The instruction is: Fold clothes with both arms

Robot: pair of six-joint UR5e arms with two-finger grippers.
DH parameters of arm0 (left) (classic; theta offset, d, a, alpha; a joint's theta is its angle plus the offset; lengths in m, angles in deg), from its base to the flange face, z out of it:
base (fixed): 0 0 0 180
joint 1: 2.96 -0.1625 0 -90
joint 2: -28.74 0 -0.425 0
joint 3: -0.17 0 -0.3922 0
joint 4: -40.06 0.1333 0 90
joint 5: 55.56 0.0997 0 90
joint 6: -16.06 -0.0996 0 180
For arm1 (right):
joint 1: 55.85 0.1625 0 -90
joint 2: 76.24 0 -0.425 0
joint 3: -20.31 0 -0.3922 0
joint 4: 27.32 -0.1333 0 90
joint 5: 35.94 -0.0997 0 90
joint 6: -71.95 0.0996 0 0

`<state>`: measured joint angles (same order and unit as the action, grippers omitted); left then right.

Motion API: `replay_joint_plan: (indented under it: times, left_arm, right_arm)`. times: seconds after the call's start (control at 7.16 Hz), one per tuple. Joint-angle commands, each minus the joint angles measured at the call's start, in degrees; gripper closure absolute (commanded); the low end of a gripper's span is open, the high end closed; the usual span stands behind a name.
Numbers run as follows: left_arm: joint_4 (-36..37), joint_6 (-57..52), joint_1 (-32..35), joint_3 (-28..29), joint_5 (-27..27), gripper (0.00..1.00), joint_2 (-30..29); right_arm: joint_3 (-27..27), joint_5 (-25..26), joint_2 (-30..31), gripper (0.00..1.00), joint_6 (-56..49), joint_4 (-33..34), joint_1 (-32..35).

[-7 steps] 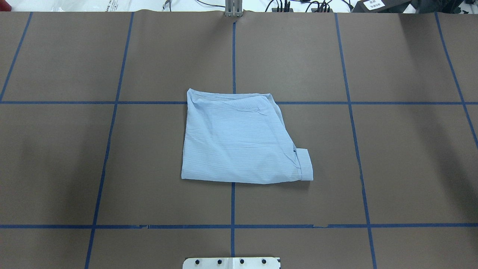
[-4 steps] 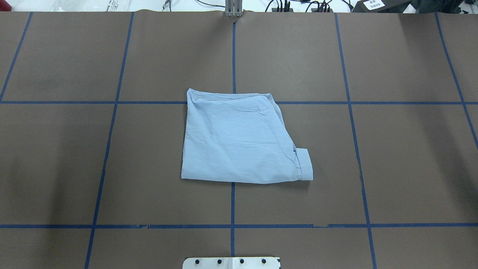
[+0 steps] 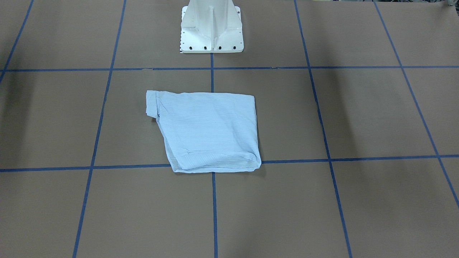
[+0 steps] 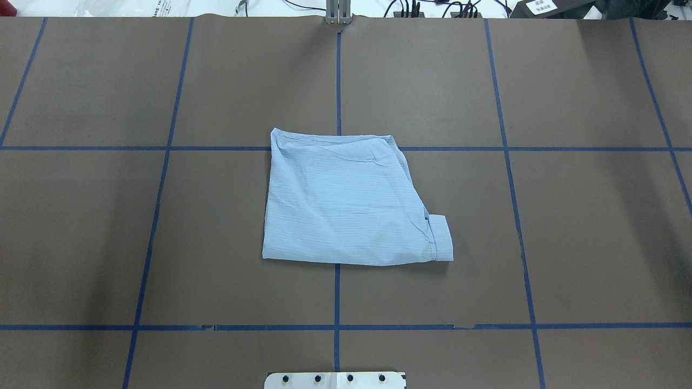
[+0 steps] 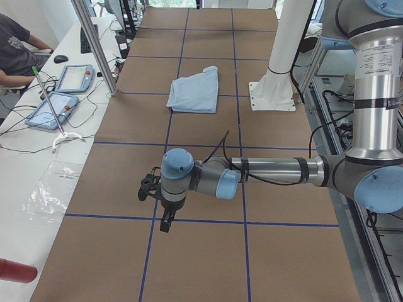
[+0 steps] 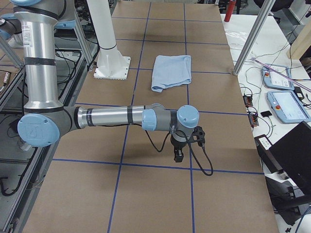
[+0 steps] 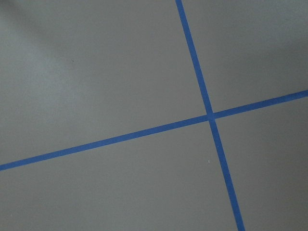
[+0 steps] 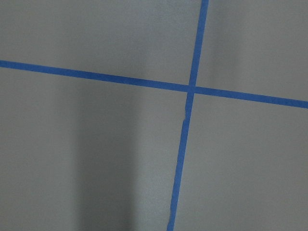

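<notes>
The light-blue striped shirt (image 4: 346, 200) lies folded into a flat, roughly square packet at the middle of the brown table, one cuff sticking out at its near right corner. It also shows in the front view (image 3: 208, 129) and both side views (image 5: 195, 91) (image 6: 171, 72). My left gripper (image 5: 165, 223) hangs over bare table far to the left of the shirt. My right gripper (image 6: 178, 156) hangs over bare table far to the right. Neither touches the shirt, and I cannot tell whether they are open or shut. Both wrist views show only table and blue tape.
The white pedestal base (image 3: 211, 28) stands on the near side of the shirt. Blue tape lines (image 4: 337, 297) grid the table. Metal posts (image 5: 94, 44) (image 6: 248, 43) stand at the far edge. Beyond it are a side bench with tablets (image 5: 60, 94) and a seated person (image 5: 16, 50).
</notes>
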<state>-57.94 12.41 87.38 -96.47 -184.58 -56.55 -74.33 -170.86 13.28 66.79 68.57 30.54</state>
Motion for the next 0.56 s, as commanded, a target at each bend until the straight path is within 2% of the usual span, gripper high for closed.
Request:
replay_joint_plan:
  times: [0.0,0.28,0.42]
  left_arm:
    - [10.3,-0.1,0.0,-4.6,-0.4,0.01,0.2]
    - [10.3,-0.1,0.0,-4.3,-7.8,0.01,1.0]
    - [9.7,-0.2,-0.1,-3.3,-9.6,0.01,1.1]
  right_arm:
    - [0.2,0.0,0.1,0.0,0.1,0.0,0.0]
    - [0.4,0.0,0.0,0.0,0.2,0.0,0.3]
    - [0.7,0.0,0.1,0.0,0.2,0.1,0.6]
